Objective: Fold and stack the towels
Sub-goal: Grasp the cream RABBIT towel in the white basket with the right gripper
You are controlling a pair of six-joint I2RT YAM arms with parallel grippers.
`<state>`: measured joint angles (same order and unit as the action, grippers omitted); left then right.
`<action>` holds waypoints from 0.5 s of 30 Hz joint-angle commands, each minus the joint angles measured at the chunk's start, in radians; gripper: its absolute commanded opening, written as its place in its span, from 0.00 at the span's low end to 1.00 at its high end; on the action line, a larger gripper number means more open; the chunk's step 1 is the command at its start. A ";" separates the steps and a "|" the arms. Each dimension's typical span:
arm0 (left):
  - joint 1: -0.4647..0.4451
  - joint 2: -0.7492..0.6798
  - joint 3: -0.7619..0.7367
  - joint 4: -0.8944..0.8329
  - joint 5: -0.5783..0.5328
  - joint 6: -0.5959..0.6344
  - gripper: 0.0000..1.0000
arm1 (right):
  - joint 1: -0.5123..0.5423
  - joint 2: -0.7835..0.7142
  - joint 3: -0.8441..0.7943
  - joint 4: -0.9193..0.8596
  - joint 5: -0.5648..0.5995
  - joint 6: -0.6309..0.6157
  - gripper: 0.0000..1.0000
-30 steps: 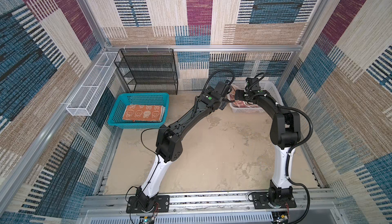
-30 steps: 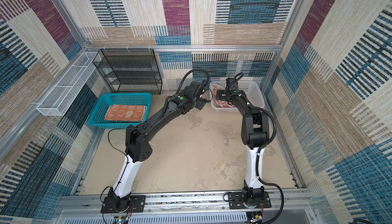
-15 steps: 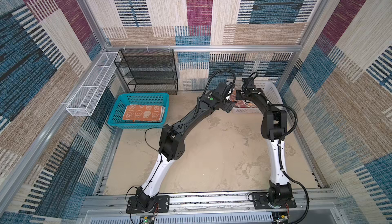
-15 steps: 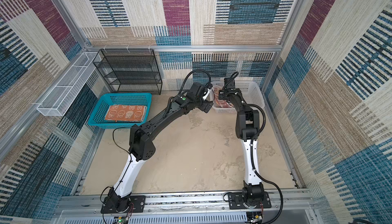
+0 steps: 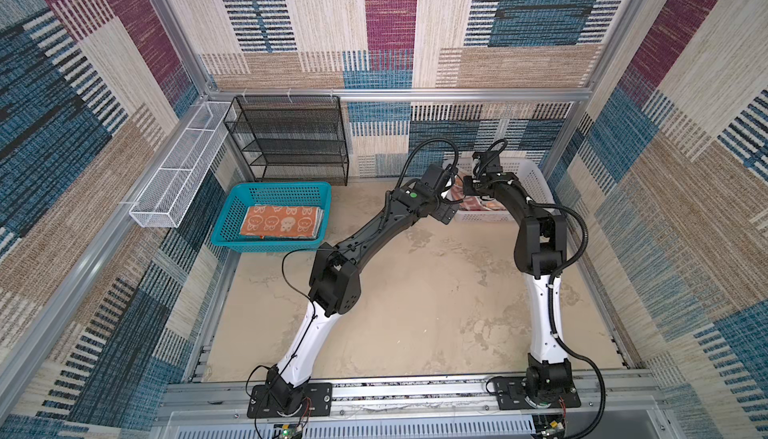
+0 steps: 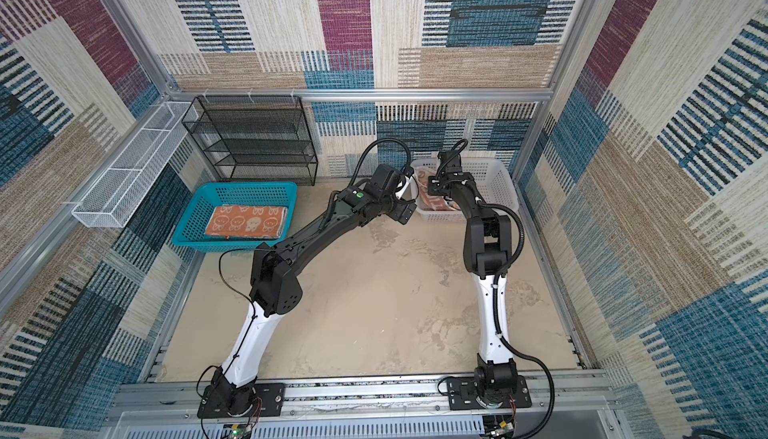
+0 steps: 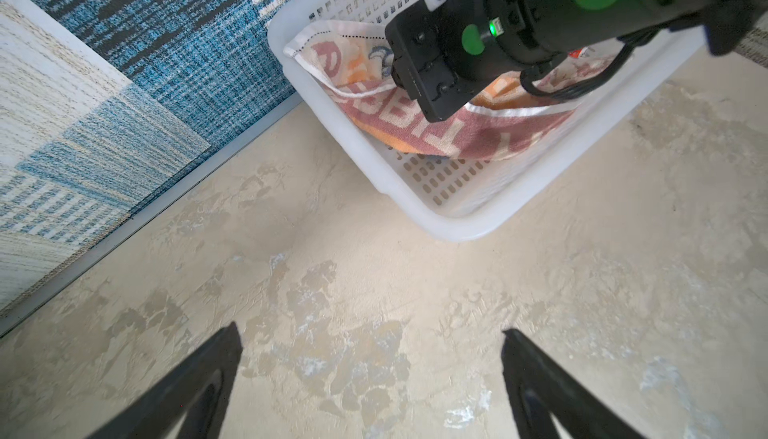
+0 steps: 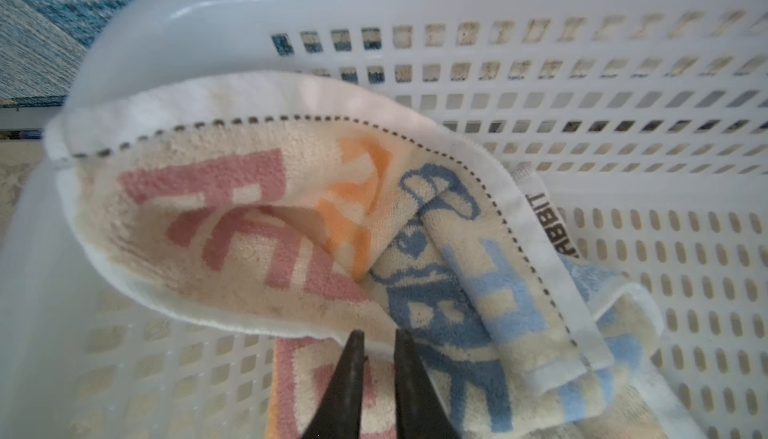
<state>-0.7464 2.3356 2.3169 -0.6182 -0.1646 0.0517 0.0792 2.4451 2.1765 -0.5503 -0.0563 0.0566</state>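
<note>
Mottled beige tabletop (image 5: 415, 312), patchwork woven walls (image 5: 390, 9). The left gripper (image 7: 369, 329) gapes over bare surface; right gripper (image 8: 379, 334) pinches the RABBIT-lettered towel (image 8: 249, 229) inside the white basket (image 8: 582, 84).

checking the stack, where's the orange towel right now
At left in both top views, the orange towel lies folded in the teal basket in front of the black rack.

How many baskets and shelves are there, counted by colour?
Teal plastic basket: 1
White plastic basket: 1
White wire basket: 1
Black mesh shelf: 1
Total: 4
</note>
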 commanded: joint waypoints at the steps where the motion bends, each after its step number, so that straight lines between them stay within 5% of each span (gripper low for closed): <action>1: -0.001 -0.011 -0.010 0.006 -0.025 -0.012 1.00 | 0.002 0.005 0.020 0.002 -0.012 0.007 0.13; 8: -0.001 -0.005 -0.007 0.006 -0.024 0.000 1.00 | 0.002 0.002 0.018 -0.005 0.003 -0.016 0.41; 15: -0.001 -0.004 -0.009 0.008 -0.030 0.007 1.00 | 0.003 0.027 0.033 -0.026 0.033 -0.083 0.42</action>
<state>-0.7464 2.3356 2.3058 -0.6193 -0.1814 0.0528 0.0795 2.4649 2.1998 -0.5697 -0.0418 0.0170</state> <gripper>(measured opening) 0.997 0.419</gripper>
